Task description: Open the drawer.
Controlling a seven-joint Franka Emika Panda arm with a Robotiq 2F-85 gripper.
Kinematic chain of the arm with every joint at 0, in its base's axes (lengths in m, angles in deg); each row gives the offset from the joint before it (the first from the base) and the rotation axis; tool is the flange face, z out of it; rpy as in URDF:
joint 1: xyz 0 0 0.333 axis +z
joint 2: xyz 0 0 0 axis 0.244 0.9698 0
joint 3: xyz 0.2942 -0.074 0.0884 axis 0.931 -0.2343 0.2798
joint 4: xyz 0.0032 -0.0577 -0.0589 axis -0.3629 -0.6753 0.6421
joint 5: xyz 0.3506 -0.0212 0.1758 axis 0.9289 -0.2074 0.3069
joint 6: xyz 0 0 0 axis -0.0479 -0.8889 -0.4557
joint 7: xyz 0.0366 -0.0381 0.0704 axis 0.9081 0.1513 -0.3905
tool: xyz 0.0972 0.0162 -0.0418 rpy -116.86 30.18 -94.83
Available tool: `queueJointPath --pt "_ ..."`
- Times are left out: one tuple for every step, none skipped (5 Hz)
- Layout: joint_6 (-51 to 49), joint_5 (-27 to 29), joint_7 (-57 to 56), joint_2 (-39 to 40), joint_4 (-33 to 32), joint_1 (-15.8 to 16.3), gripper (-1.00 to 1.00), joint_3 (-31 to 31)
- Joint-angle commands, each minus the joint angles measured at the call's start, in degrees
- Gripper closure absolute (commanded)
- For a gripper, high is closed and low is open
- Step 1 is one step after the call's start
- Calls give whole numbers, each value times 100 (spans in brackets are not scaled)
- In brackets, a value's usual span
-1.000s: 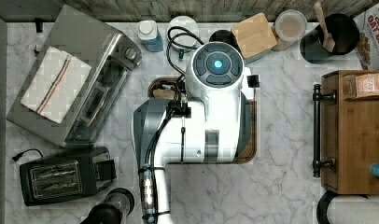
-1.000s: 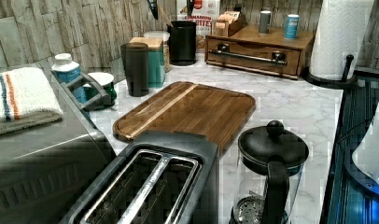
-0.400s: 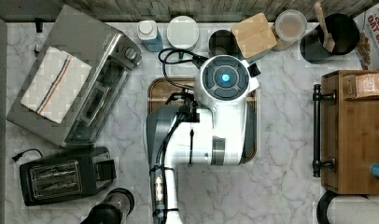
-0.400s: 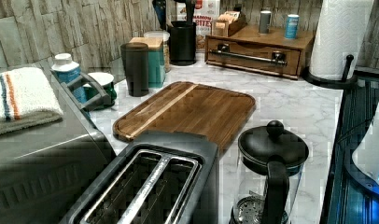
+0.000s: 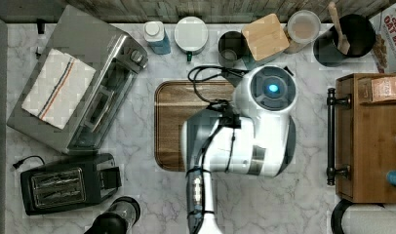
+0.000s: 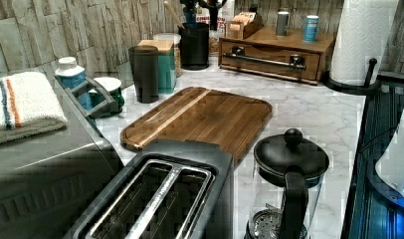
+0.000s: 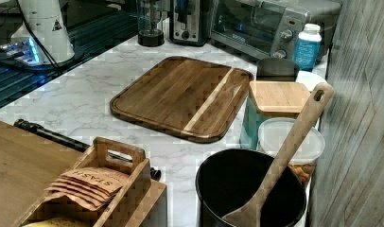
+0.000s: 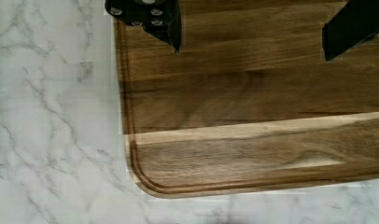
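Observation:
The drawer (image 6: pixel 259 68) is a brown wooden front with a long black bar handle (image 6: pixel 266 59), and it sits shut at the far end of the counter in the left view. In the top view the handle (image 5: pixel 331 136) runs along the wooden unit (image 5: pixel 369 141) at the top view's right. My arm's wrist (image 5: pixel 272 89) hangs over the right part of the dark cutting board (image 5: pixel 174 122), a short way left of the handle. In the wrist view my gripper (image 8: pixel 250 35) is open above the board's corner (image 8: pixel 253 140), its black fingers (image 8: pixel 166 23) wide apart with nothing between them.
A toaster oven (image 5: pixel 89 83) with a towel, a black toaster (image 5: pixel 69 183) and a French press (image 6: pixel 289 179) stand at the top view's left. Canisters (image 5: pixel 267 36) and a utensil pot (image 5: pixel 345 41) line the back wall. A tea box (image 7: pixel 105 182) sits on the drawer unit; a paper towel roll (image 6: pixel 361 40) stands beside it.
My arm has swung toward the top view's right, from over the board's middle to over its right part, closer to the drawer handle. The drawer has not moved.

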Motion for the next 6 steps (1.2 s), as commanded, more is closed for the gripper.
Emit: queueJointPath --pt "775 -128 -977 187 -160 -1022 -100 -489" --pt "1088 -274 -1252 244 -305 -1142 -100 -614" --pt "1510 -357 -1583 162 -580 -1402 -100 -565" --pt "1872 -337 -2124 235 -605 -1580 -100 -626" --pt "2061 -485 -2421 422 -431 -1661 -100 -733" --pt "2301 -559 -2632 636 -315 -1752 -100 -792"
